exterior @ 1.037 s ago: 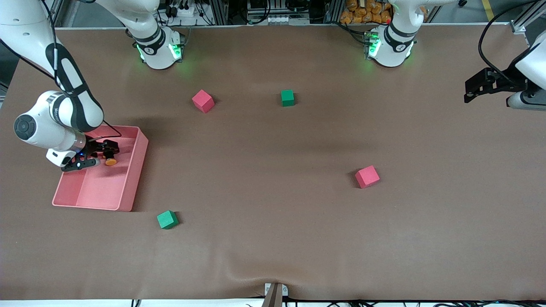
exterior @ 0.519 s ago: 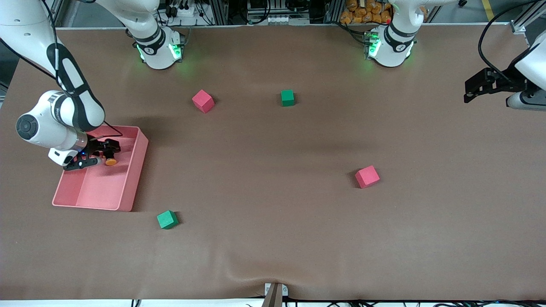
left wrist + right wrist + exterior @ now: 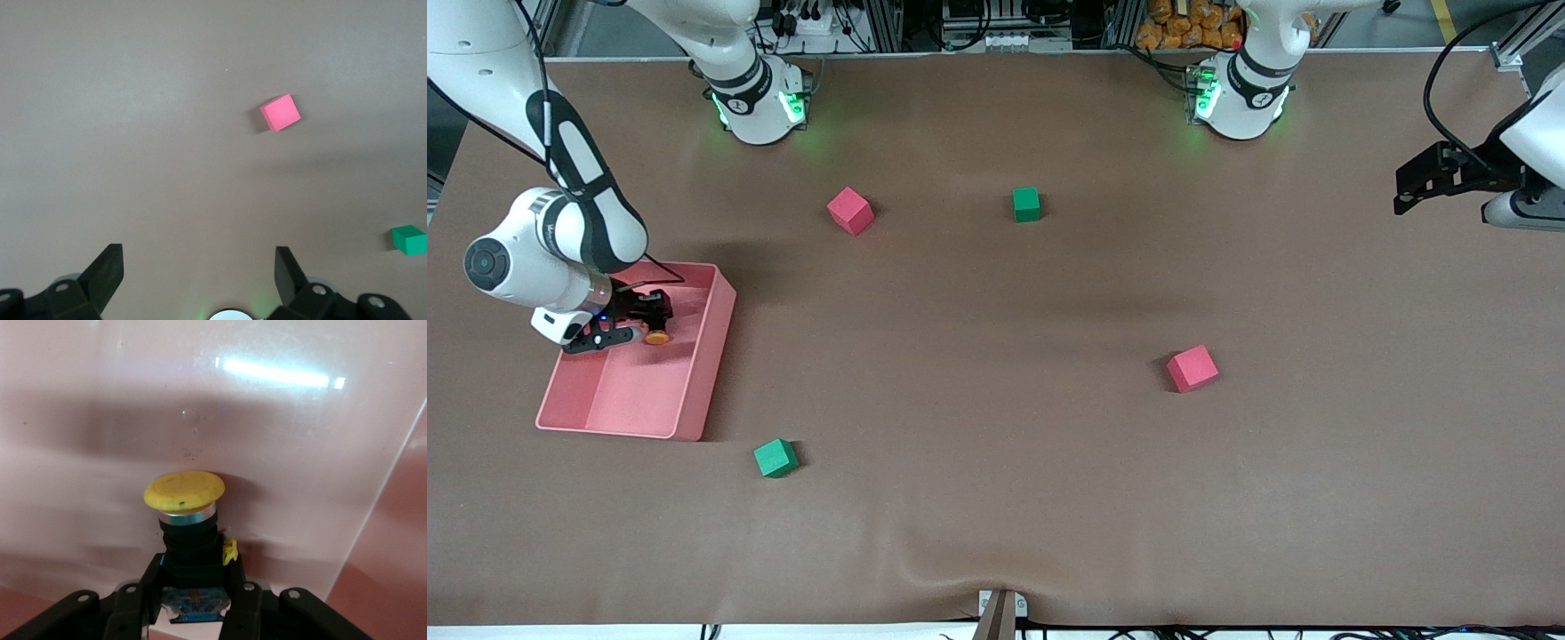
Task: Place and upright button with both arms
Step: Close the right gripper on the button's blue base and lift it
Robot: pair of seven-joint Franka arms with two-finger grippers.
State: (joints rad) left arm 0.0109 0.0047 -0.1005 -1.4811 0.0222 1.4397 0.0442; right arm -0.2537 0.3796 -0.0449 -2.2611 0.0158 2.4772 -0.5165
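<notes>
Button (image 3: pixel 185 520) sideways, cap away from right gripper (image 3: pixel 193 587)

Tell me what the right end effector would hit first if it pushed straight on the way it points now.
Probably the pink tray's floor or wall. The right end effector, shut on the button, points into the tray, with only pink tray surface ahead of the yellow cap in the right wrist view. Depth is unclear.
</notes>
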